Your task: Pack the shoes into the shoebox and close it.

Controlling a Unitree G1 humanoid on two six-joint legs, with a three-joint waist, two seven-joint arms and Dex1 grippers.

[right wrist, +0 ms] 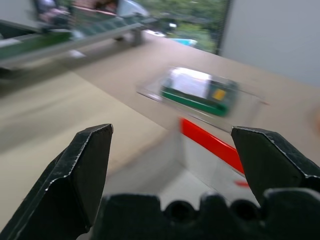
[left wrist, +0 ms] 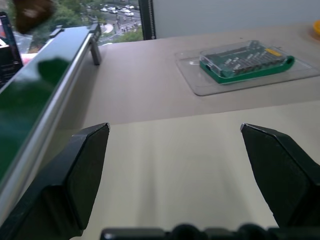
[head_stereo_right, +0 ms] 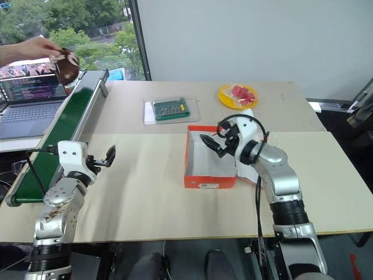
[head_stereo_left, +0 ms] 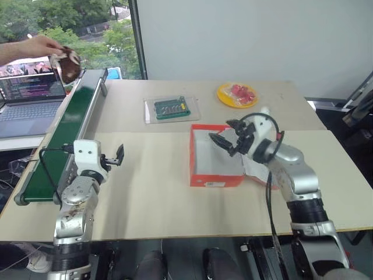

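Note:
A person's hand holds a dark brown shoe (head_stereo_left: 70, 65) with white markings in the air at the far left, above the far end of the conveyor. The red-orange shoebox (head_stereo_left: 192, 158) stands open on the table right of centre, its white inside bare; I cannot tell where its lid lies. My right gripper (head_stereo_left: 223, 135) hovers open over the box's far right part; in the right wrist view the red rim (right wrist: 212, 145) lies just beyond its fingers. My left gripper (head_stereo_left: 115, 156) is open above the table beside the conveyor, holding nothing.
A green conveyor belt (head_stereo_left: 67, 125) runs along the table's left edge, with a laptop (head_stereo_left: 29, 96) beyond it. A clear tray with a green case of small tools lies behind the box. A yellow plate (head_stereo_left: 223, 95) of red pieces sits at the back right.

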